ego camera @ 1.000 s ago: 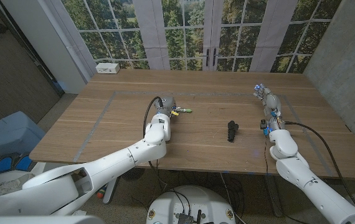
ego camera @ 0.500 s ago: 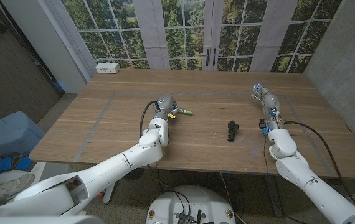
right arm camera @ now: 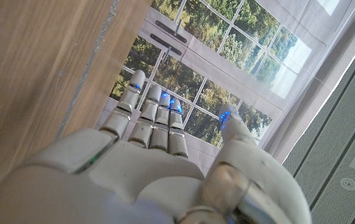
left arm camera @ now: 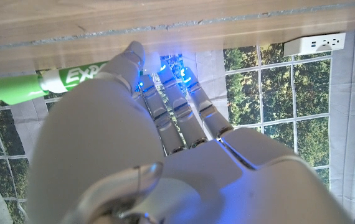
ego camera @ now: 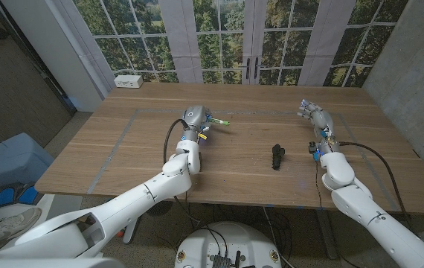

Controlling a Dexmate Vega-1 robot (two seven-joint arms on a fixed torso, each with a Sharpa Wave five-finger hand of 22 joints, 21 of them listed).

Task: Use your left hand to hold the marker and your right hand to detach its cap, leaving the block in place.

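Left hand (ego camera: 194, 116), glossy white moulded shell with blue-lit fingertips, grips the marker (ego camera: 217, 123) above the wooden table (ego camera: 145, 156); in the left wrist view the fingers (left arm camera: 165, 106) point across the barrel, their tips at it, thumb against the marker (left arm camera: 34, 86). Marker: slim cylinder, white printed barrel, bright green cap (left arm camera: 14, 89) seated on its end. Long axis runs roughly crosswise over the table, cap end pointing toward the robot's right, away from the holding hand. Block (ego camera: 276, 155): small, dark, knobbly, lying on the table between the two hands, well apart from both. Right hand (ego camera: 311, 113) is raised at the table's right side, fingers (right arm camera: 152, 118) straight and close together, thumb apart, holding nothing. Table: warm plank grain, matte, with a grey taped rectangle (ego camera: 126, 134). Small white box (ego camera: 129, 81) at the far left corner. Behind: tall gridded windows (ego camera: 234, 37) onto trees; grey wall panels at right.
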